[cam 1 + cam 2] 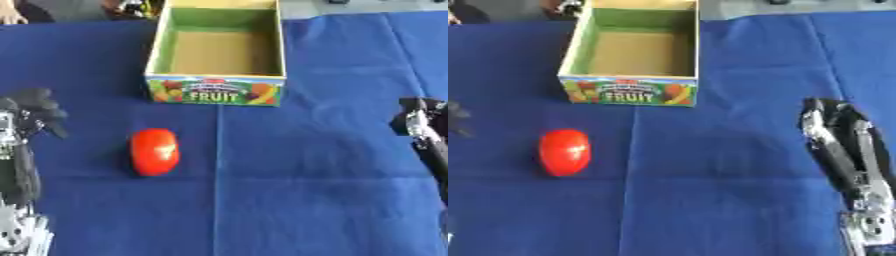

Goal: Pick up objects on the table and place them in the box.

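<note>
A glossy red oval object (155,151) lies on the blue cloth-covered table (306,190), in front of the open cardboard box printed with fruit pictures (217,91) and apart from it; the black left hand (33,112) hangs to the object's left, well apart from it, and the black right hand (833,131) is held far off over the right side of the table. The left hand's fingers look spread with nothing in them, though they are blurred, while the right hand's fingers lie fairly straight and hold nothing. The box's near wall hides part of its floor, and the left hand is almost wholly cut off in the right eye view.
</note>
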Robot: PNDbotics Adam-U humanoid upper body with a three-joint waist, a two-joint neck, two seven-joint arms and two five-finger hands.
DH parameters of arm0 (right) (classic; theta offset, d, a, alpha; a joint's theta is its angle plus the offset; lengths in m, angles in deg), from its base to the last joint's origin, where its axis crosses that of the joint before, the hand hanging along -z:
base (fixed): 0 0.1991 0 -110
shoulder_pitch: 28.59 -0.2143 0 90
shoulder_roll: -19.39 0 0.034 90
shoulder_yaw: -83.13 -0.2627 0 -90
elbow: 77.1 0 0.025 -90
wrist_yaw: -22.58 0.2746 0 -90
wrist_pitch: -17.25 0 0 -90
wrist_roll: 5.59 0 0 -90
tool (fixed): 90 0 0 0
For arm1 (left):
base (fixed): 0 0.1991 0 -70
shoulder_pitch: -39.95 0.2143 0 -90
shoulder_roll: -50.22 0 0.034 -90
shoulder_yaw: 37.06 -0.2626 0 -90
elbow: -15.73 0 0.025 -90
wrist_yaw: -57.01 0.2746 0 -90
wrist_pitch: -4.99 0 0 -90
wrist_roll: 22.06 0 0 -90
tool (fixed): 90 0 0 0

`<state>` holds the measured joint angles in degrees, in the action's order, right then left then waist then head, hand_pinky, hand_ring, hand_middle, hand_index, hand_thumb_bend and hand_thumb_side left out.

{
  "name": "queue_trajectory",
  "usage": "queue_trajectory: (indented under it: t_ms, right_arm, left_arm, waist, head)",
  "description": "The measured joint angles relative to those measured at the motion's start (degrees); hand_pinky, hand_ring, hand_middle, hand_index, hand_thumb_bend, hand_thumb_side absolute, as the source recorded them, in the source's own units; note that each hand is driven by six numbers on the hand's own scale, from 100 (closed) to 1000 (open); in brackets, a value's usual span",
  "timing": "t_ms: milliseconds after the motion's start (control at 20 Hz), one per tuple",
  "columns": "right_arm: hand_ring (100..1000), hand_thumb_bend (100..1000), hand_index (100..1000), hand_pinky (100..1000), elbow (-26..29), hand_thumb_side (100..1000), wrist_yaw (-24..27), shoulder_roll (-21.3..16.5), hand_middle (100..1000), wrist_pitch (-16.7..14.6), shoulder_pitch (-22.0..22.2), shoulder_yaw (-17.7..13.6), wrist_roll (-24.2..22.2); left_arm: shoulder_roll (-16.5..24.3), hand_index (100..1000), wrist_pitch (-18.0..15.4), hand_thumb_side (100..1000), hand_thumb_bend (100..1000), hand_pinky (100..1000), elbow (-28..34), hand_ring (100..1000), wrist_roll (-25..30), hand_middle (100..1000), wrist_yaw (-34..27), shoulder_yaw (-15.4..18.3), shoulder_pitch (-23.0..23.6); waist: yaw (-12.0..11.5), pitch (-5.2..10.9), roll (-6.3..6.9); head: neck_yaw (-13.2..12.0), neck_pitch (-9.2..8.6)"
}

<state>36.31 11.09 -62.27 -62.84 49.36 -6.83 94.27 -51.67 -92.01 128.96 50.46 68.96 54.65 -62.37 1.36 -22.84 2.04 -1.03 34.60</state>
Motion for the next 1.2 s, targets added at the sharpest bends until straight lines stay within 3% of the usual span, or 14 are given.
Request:
queue_trajectory:
  t_ms: [400,550,900,1000,1100,1150,1200]
  right_arm:
    - [597,100,713,641,0.0,649,0.0,-0.2,518,0.1,1.0,0.0,-0.1]
    - [598,100,713,641,0.0,650,0.0,-0.2,517,0.1,1.3,0.0,-0.1]
    - [598,100,713,641,0.0,653,0.0,-0.7,517,0.3,1.6,0.1,-0.3]
    - [598,100,713,642,0.0,654,0.0,-0.7,516,0.5,1.6,0.4,-0.5]
    - [598,100,713,642,0.0,655,0.0,-0.7,516,0.6,1.7,0.5,-0.7]
    - [598,100,713,642,0.0,656,0.0,-0.7,516,0.7,1.8,0.6,-0.8]
    - [598,100,713,642,0.0,656,0.0,-0.7,516,0.7,1.8,0.7,-0.9]
  left_arm:
    - [7.6,743,3.5,955,100,352,0.0,537,3.5,548,5.3,0.8,-7.2]
    - [11.3,828,5.2,968,103,395,0.0,590,5.8,615,7.6,-0.1,-10.9]
    - [20.1,966,10.4,1000,100,341,-3.1,590,11.3,752,13.1,-7.3,-19.5]
    - [22.7,1000,11.9,1000,100,363,-5.4,631,12.9,797,14.7,-9.9,-21.1]
    - [25.3,1000,13.5,1000,168,382,-8.0,673,14.5,805,16.4,-12.6,-22.5]
    - [26.6,1000,14.1,1000,251,435,-9.4,734,15.4,810,17.2,-14.0,-23.2]
    - [27.7,1000,14.4,1000,278,460,-10.8,757,16.3,819,18.1,-15.5,-24.0]
  waist:
    - [-0.6,1.35,0.71]
    - [-0.6,1.59,0.84]
    - [-0.7,2.02,1.62]
    - [-0.3,2.02,1.73]
    - [0.2,2.02,1.73]
    - [0.4,2.02,1.74]
    - [0.5,2.02,1.79]
  head:
    - [1.1,0.61]
    - [1.3,0.86]
    - [2.2,1.50]
    - [2.2,1.56]
    - [2.1,1.56]
    - [2.0,1.56]
    - [1.9,1.56]
